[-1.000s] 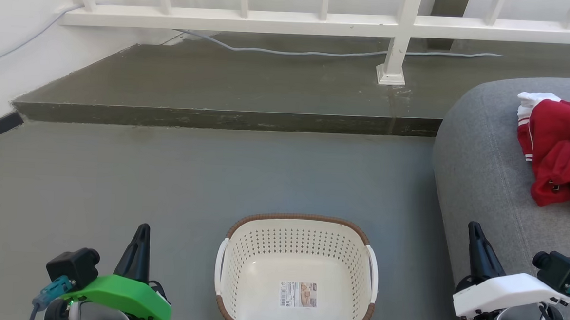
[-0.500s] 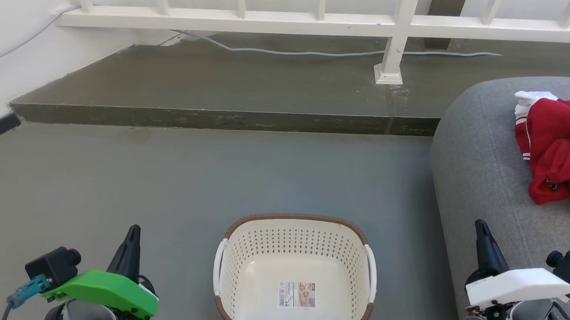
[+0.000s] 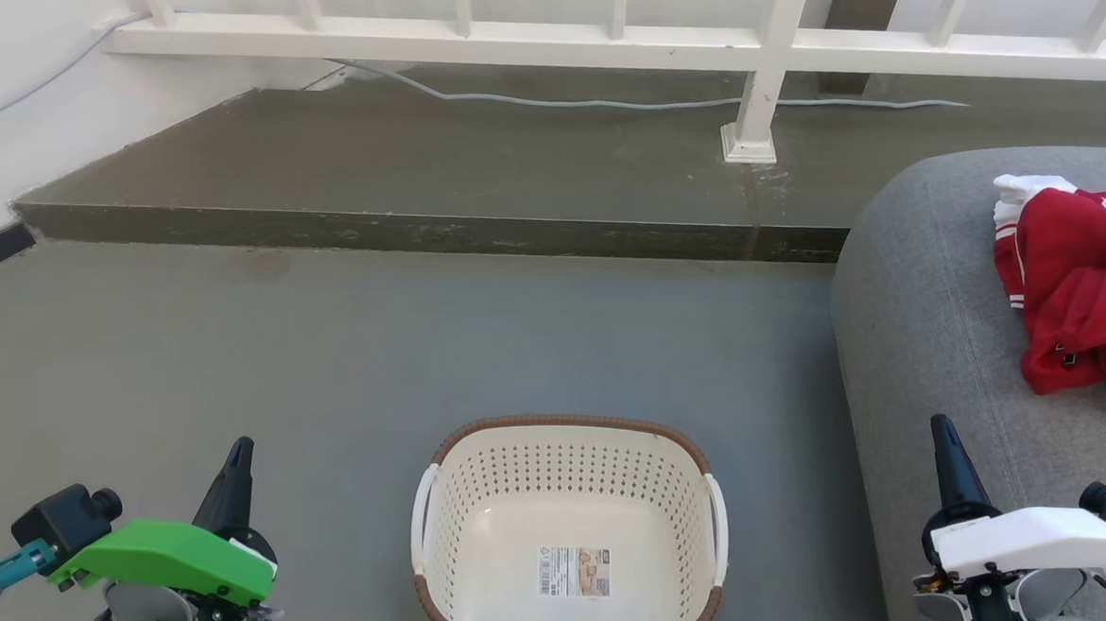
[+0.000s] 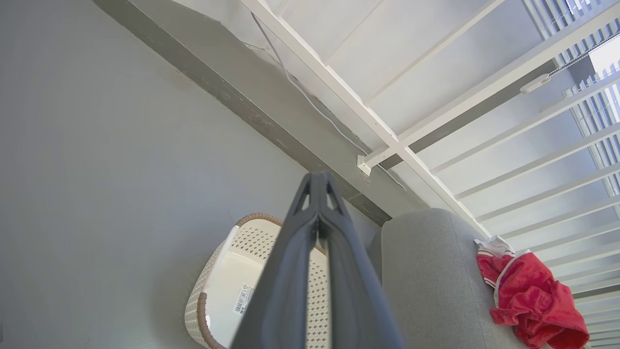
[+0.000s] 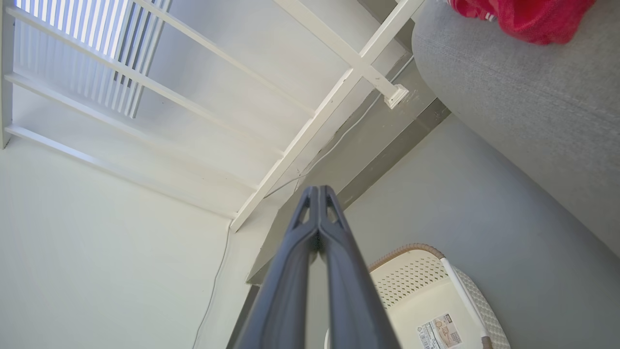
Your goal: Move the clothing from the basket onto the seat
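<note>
Head view: the basket [image 3: 571, 472] stands on the grey floor [image 3: 372, 339] at the bottom centre. It is a rounded-rectangular tub of cream perforated plastic with a brown woven-look rim and white side handles. Inside it you see a smooth cream bottom carrying a label sticker [image 3: 574, 571]. To its right rises the seat [image 3: 932, 311], grey fabric upholstery with a rounded edge. The clothing [image 3: 1085, 282] lies crumpled on top of the seat by the right border, well apart from the basket. It is soft red cloth with white panels and thin white stripe trim. Your left gripper [image 3: 239, 455] is at the lower left over the floor, under a green housing. Your right gripper [image 3: 945, 445] is at the lower right in front of the seat's edge, under a white housing. Each shows as a single dark spike. Beyond them, a white railing [image 3: 530, 35] stands on a raised concrete step [image 3: 410, 152], with a pale cable [image 3: 573, 100] running along it.

Left wrist view: the two dark fingers are pressed together to the tip, holding nothing. Behind them you see the basket with its sticker, the seat near it, and the clothing heaped on the seat at the lower right.

Right wrist view: here too the fingers lie closed against each other with nothing between them. The basket's perforated wall and one white handle show at the bottom, the seat's curved flank fills the upper right, and the red clothing rests on it at the top edge.
</note>
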You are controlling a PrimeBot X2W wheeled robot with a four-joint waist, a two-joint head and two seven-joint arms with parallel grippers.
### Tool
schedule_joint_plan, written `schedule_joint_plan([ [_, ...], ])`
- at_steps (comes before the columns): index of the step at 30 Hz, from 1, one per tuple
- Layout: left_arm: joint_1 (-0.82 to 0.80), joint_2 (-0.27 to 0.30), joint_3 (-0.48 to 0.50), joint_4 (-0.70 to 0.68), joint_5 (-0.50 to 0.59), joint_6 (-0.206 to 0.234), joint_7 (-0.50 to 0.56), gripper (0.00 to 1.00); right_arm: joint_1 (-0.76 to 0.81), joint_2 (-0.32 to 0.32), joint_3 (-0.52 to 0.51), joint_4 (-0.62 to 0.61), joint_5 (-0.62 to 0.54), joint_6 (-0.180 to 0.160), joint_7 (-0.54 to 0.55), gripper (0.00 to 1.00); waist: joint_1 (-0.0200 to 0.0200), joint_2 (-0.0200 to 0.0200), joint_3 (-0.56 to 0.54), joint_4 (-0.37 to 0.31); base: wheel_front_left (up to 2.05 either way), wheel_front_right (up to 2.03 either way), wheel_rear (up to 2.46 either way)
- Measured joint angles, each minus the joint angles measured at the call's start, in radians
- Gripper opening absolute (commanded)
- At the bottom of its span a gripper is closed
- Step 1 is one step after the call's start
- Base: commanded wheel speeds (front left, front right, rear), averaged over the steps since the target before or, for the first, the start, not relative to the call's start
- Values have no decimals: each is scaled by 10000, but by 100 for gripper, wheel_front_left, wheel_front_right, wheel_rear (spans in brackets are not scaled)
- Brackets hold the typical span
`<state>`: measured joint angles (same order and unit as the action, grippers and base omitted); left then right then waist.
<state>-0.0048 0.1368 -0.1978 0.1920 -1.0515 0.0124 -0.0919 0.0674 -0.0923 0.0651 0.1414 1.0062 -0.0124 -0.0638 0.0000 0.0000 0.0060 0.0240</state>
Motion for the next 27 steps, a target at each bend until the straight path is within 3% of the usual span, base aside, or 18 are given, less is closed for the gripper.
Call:
schedule_joint_plan([
  [27,-166,-326,1156,372,-3191,-669,859,0,-548,4,-683,652,3563,652,637,0,0,0,-14,-133,0,0,0],
])
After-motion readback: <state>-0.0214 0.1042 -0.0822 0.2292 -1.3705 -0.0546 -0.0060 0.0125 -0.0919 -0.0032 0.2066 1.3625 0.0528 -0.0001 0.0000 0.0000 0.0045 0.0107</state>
